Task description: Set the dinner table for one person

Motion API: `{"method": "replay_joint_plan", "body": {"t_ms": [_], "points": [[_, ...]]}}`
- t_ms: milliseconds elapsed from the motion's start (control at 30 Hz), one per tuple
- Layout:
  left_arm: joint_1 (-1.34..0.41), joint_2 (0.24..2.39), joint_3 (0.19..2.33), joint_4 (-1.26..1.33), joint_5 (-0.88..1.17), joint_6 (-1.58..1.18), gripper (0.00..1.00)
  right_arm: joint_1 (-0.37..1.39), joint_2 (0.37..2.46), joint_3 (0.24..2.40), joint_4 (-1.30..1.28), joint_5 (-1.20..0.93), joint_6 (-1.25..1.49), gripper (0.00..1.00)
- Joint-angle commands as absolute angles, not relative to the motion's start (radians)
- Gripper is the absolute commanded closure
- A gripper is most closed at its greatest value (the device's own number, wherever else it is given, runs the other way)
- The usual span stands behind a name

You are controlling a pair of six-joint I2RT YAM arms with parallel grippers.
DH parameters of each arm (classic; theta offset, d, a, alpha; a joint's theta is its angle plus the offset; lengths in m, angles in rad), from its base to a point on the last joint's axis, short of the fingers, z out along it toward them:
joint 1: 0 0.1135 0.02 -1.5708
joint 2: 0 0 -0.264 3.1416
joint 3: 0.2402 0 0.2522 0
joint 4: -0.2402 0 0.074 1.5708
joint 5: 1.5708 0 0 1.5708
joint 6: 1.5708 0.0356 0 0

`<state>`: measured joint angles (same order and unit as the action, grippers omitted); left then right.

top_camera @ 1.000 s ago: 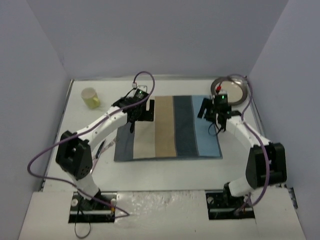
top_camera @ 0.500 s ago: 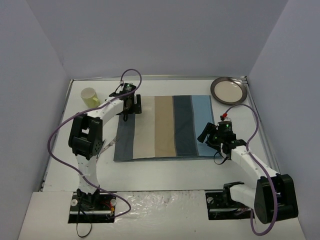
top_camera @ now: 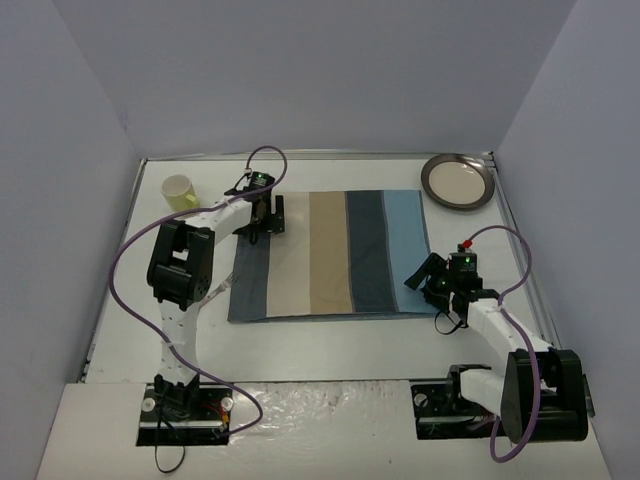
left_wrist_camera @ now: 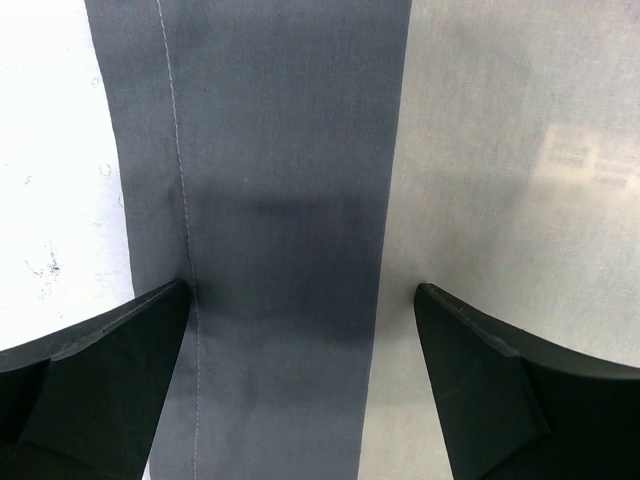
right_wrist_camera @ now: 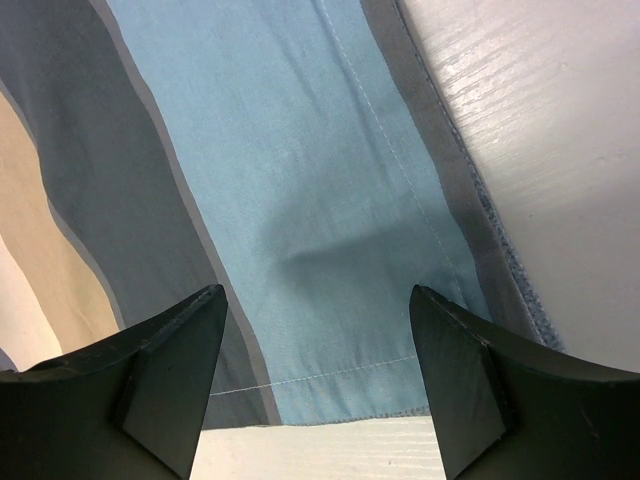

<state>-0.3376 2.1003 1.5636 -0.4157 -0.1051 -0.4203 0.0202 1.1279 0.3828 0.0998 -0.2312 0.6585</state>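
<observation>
Robot lab cell: plain lavender-grey panels (top_camera: 320,80) box in white tabletop (top_camera: 330,345); two cabled arms (top_camera: 178,270) bolted at near edge.

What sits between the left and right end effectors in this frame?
Only the striped blue-and-beige cloth placemat, lying flat with nothing on it. The top external view shows it spanning from the left end effector to the right end effector.

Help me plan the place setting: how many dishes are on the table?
2: a yellow cup far left, a plate far right, both off the placemat. Others may be hidden.
</observation>
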Motion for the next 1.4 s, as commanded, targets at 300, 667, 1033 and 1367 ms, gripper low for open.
{"method": "replay_joint_plan", "body": {"t_ms": [300,667,1033,1367], "points": [[-0.314,2.134,1.670,-0.423,-0.153,-0.358,0.08,0.018,1.055,0.359,-0.025,-0.148,0.742,0.27],[-0.304,2.175,1.729,-0.457,-0.172,-0.334,0.08,0.018,1.031,0.362,-0.040,-0.140,0.747,0.25],[-0.295,2.150,1.797,-0.513,-0.120,-0.341,0.08,0.017,0.948,0.459,-0.088,-0.110,0.730,0.23],[-0.330,1.841,1.905,-0.636,-0.032,-0.347,0.03,0.011,1.014,0.788,-0.065,0.053,0.715,0.01]]}}
